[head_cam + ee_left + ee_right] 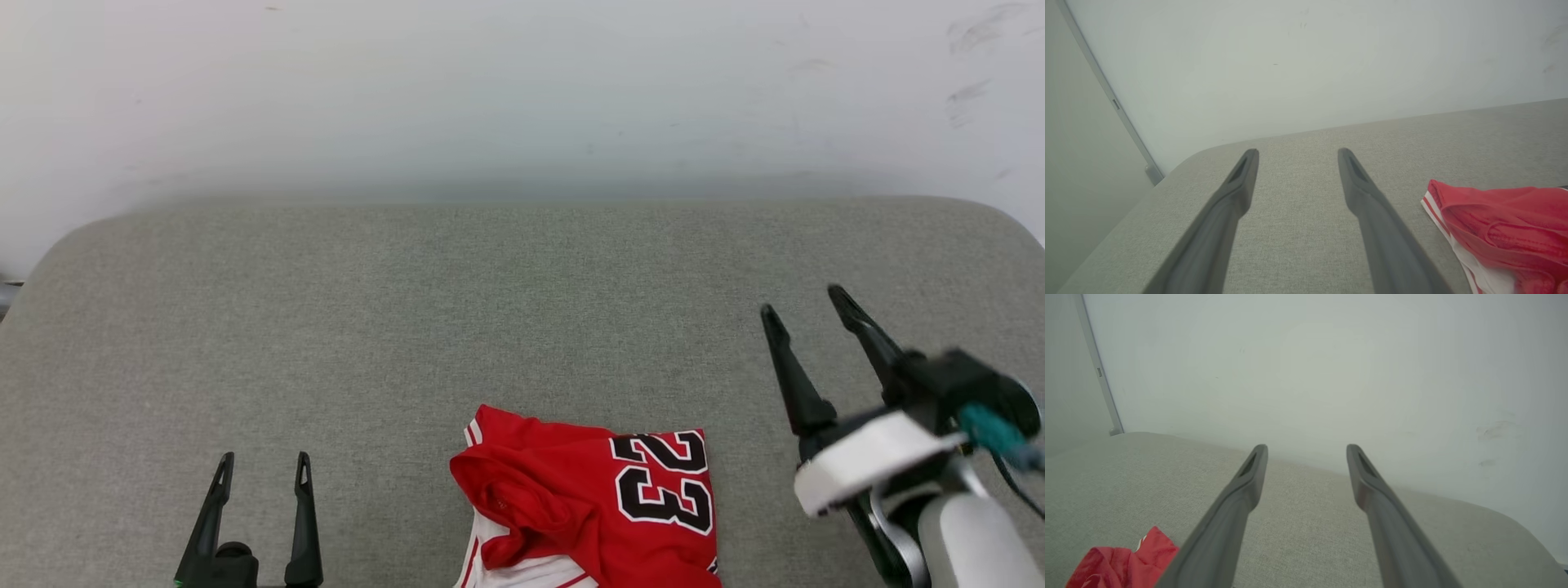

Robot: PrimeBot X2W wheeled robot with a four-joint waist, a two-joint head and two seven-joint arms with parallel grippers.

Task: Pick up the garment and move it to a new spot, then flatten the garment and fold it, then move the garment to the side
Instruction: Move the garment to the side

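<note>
nearest the robot, at the bottom middle of the head view, the garment [588, 506] lies bunched on the grey fabric surface [408, 327]. it is red with white striped trim, a black "23" turned on its side, and its near part is cut by the view's lower edge. the sideways numerals suggest that the shirt's length runs left to right across the robot, though the heap is too crumpled to be sure.

level with the garment's far edge, the left gripper [264, 459] hovers at the lower left, fingers spread and empty. in the left wrist view the left gripper [1298, 151] points past the garment [1502, 220], which lies off to its right, apart from it.

farther out, the right gripper [801, 300] is also spread and empty, and appears raised, its tips beyond the cloth. in the right wrist view the right gripper [1307, 447] has the garment [1122, 559] low to its left.

the cloth thus lies between the two arms, behind the right gripper's tips; either must turn inward to reach it, the right wrist seeming slightly nearer.

beyond is bare surface, then the pale wall [522, 82].
</note>
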